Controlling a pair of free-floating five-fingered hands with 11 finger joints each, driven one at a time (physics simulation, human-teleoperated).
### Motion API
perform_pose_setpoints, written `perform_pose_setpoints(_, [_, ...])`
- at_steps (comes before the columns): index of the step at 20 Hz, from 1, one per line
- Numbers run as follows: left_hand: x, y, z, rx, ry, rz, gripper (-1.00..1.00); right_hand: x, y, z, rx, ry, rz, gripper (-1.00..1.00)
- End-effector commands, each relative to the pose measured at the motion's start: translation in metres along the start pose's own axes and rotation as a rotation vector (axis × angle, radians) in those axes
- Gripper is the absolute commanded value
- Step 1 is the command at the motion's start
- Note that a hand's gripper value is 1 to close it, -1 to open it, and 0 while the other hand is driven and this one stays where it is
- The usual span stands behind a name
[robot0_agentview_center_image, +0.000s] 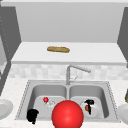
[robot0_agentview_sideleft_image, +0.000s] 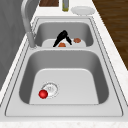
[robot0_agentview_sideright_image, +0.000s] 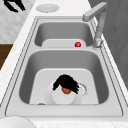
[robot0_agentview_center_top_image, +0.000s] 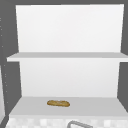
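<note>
The right robot hand (robot0_agentview_sideright_image: 65, 83) hides most of the orange thing (robot0_agentview_sideright_image: 66, 90) beneath it; grip unclear.

The sink (robot0_agentview_center_image: 25, 100) is plain grey metal, and so is the tap (robot0_agentview_center_image: 75, 70) behind it. In the sink's left basin lies a small bright red ball (robot0_agentview_center_image: 45, 99); in its right basin a white plate (robot0_agentview_sideright_image: 62, 96) bears an orange-brown lump (robot0_agentview_sideright_image: 66, 90) under a black hand (robot0_agentview_center_image: 88, 102). Another black hand (robot0_agentview_center_image: 32, 115) hangs at the sink's front left corner. Before the sink sits a big red ball (robot0_agentview_center_image: 67, 114). Above the sink, a white shelf (robot0_agentview_center_image: 100, 53) carries a golden-brown loaf (robot0_agentview_center_image: 58, 49). The counter (robot0_agentview_center_image: 13, 87) around the sink is white, faintly speckled.
</note>
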Motion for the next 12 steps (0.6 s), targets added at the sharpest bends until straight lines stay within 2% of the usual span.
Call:
perform_pose_setpoints(1, [0.0,0.0,0.0,0.0,0.0,0.0,0.0,-0.001,0.006,-0.004,0.0,0.009,0.011,-1.0])
perform_pose_setpoints(8, [0.0,0.0,0.0,0.0,0.0,0.0,0.0,-0.005,0.018,-0.026,0.02,0.003,0.0,-1.0])
perform_pose_setpoints(12, [0.0,0.0,0.0,0.0,0.0,0.0,0.0,-0.008,0.017,-0.04,0.064,0.004,-0.006,-1.0])
